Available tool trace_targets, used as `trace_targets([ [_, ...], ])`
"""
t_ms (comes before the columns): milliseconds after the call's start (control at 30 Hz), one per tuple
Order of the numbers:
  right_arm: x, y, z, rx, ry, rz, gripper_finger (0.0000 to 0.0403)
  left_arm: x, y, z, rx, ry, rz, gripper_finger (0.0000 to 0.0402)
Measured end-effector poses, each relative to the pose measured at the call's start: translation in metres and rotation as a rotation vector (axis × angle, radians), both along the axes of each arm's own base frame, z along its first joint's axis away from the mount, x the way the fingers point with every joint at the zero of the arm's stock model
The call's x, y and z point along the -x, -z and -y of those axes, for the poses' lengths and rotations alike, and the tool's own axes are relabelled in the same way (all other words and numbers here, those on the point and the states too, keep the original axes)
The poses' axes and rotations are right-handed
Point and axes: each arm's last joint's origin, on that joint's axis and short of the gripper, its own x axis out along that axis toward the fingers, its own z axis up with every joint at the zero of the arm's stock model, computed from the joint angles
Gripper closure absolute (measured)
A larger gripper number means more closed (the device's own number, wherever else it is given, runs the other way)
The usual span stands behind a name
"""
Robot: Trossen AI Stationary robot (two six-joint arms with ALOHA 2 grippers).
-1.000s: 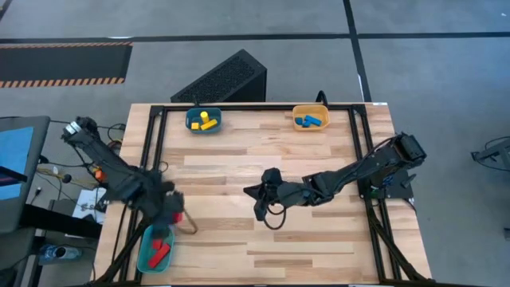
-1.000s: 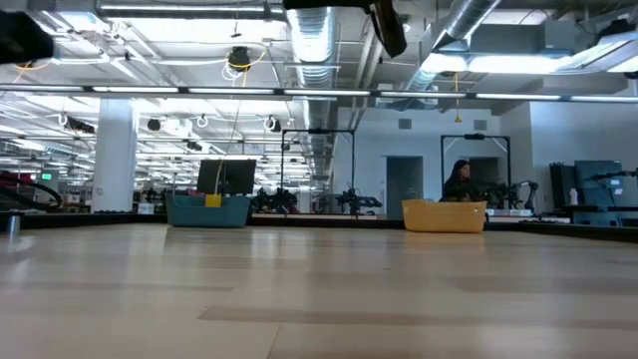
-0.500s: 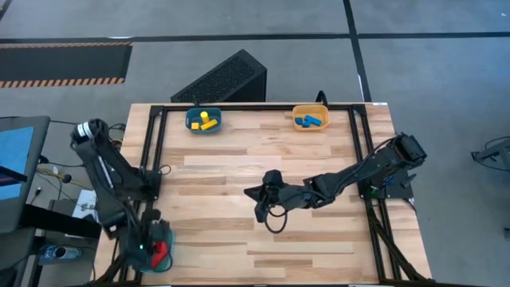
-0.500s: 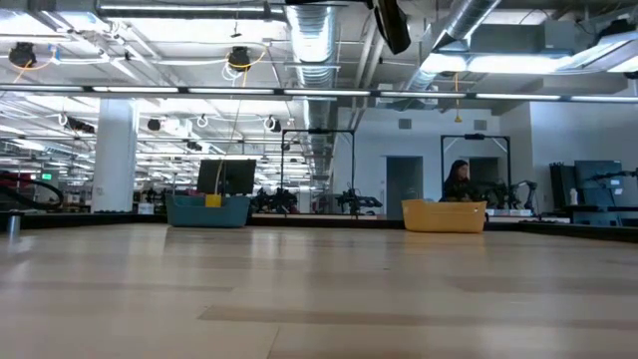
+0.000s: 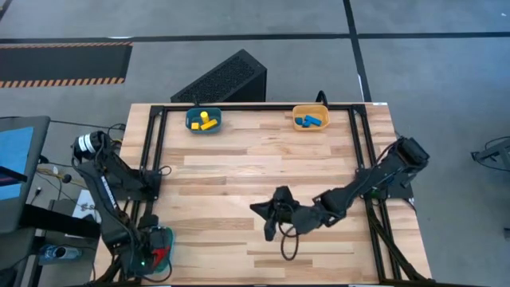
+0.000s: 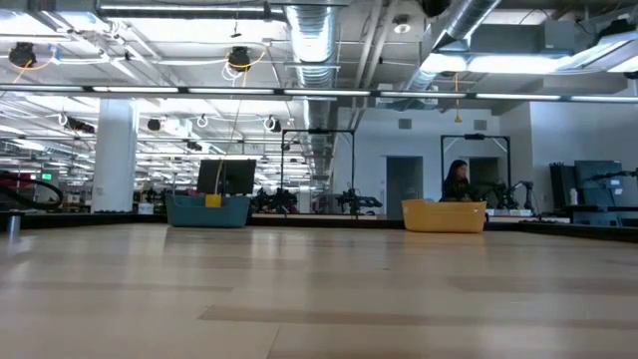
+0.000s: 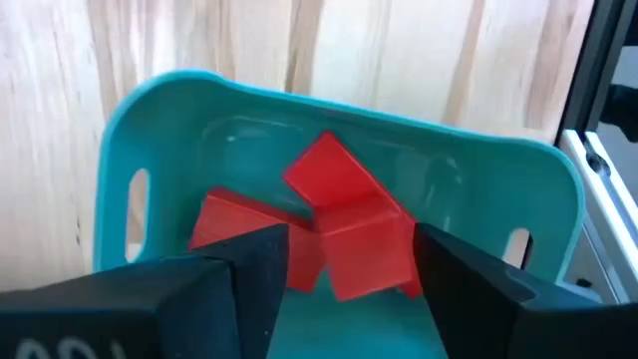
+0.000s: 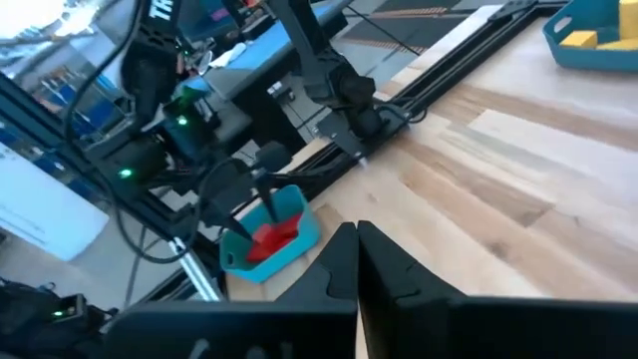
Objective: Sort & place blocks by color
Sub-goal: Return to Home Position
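Several red blocks [image 7: 344,214] lie piled in a teal bin [image 7: 179,90] at the table's near-left corner [image 5: 163,233]. My left gripper [image 7: 339,264] hangs open just above them, one finger on either side of a red cube [image 7: 367,249], apart from it as far as I can see. Yellow blocks [image 5: 205,121] lie in a second teal bin at the far edge. Blue blocks [image 5: 311,121] lie in an orange bin [image 5: 296,112] beside it. My right gripper [image 5: 269,231] is shut over bare wood in the middle of the table, holding nothing.
A black frame rail [image 5: 239,106] runs round the table's edges. The two far bins also show in the low view, teal [image 6: 207,210] and orange [image 6: 444,215]. A person [image 6: 459,179] stands far off in the room. The wood between the arms is bare.
My left gripper has swung from the table beside the near-left bin toward the near edge and now hangs over that bin. My right gripper has moved toward the near edge and slightly right, still shut. Its arm has left the top of the low view.
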Motion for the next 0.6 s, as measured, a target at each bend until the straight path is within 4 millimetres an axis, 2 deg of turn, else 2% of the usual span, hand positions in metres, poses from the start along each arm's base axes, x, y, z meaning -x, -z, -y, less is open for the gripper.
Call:
trace_targets([
  [133, 0.007, 0.000, -0.011, -0.004, 0.016, 0.009, 0.0390, -0.003, 0.000, -0.002, -0.010, -0.015, 0.014, 0.0190],
  [233, 0.008, -0.001, -0.009, 0.017, 0.017, -0.003, 0.0390, -0.007, -0.002, -0.002, -0.023, -0.050, 0.062, 0.0190],
  [433, 0.006, -0.017, 0.020, 0.115, 0.042, -0.023, 0.0390, -0.026, -0.030, -0.007, -0.072, -0.076, 0.236, 0.0204],
  [600, 0.011, -0.050, 0.056, 0.215, -0.067, 0.011, 0.0390, -0.053, -0.071, -0.039, -0.183, -0.118, 0.404, 0.0219],
])
